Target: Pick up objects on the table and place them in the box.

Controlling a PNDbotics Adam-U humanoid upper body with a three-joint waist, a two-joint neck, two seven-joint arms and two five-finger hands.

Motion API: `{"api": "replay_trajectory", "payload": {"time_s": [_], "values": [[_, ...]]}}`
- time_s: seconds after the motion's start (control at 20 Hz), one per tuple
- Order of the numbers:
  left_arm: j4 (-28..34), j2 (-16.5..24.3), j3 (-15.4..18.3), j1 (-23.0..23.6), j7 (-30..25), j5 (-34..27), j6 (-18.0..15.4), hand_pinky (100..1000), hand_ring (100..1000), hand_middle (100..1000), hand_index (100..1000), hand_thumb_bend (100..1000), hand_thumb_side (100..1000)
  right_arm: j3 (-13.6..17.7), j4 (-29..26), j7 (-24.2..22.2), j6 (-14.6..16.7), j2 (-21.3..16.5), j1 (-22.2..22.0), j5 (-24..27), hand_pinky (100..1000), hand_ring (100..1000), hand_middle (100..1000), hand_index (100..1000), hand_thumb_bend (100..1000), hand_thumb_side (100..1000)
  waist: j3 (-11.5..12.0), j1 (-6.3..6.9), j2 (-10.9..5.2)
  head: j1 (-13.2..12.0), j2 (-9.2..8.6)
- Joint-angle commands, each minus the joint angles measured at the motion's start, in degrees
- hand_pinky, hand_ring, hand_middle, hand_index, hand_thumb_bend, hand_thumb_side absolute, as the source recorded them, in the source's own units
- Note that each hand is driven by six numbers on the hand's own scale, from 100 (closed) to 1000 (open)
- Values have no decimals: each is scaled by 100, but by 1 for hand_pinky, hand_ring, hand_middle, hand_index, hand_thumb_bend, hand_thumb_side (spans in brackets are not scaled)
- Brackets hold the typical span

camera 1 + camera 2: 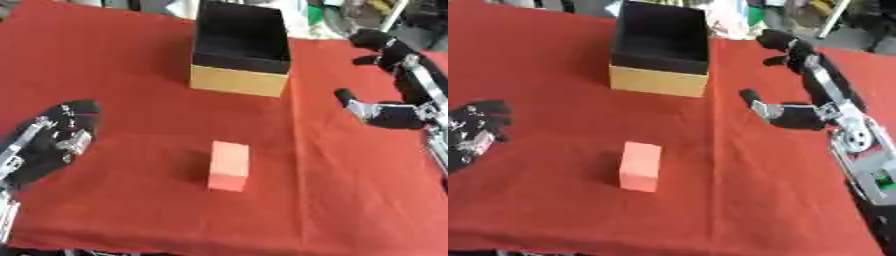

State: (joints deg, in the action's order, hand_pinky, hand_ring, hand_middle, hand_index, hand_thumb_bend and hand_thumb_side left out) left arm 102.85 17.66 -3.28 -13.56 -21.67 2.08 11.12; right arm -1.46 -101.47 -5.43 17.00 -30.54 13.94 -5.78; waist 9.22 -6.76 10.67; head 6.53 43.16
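A small salmon-pink box [229,165] stands upright on the red tablecloth, near the front middle. Behind it at the far middle sits an open cardboard box [240,48] with a black inside; nothing shows in it. My right hand [794,95] hovers over the cloth at the right, level with the cardboard box and beside it, fingers spread wide and thumb pointing left, holding nothing. My left hand [52,135] hovers open over the cloth at the left edge, well left of the pink box.
The red tablecloth [122,75] covers the whole table, with its front edge near the bottom of the view. Blurred clutter lies beyond the far edge. My right forearm [859,150] runs down the right side.
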Motion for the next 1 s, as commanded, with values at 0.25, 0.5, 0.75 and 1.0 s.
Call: {"api": "replay_trajectory", "payload": {"time_s": [0.25,0.5,0.75,1.0], "values": [[79,70,41,-41,-19,-6,-12,732,842,797,875,100,398,35,-143,-24,117,-193,69,-288,786,911,848,940,454,100,-6,36,-54,-14,-60],[79,72,42,-41,-23,-4,-11,732,842,797,875,100,398,31,-150,-40,121,-195,64,-340,787,911,848,940,446,100,-7,31,-54,-19,-69],[79,75,44,-41,-22,-5,-12,733,843,797,875,100,399,-28,-245,-147,161,-226,64,-336,790,912,849,941,431,100,-4,30,-58,-20,-76],[76,78,37,-44,-28,-3,-12,733,843,797,874,100,399,-246,-458,-403,188,-320,81,-121,789,911,846,941,399,100,1,26,-60,-11,-72]]}}
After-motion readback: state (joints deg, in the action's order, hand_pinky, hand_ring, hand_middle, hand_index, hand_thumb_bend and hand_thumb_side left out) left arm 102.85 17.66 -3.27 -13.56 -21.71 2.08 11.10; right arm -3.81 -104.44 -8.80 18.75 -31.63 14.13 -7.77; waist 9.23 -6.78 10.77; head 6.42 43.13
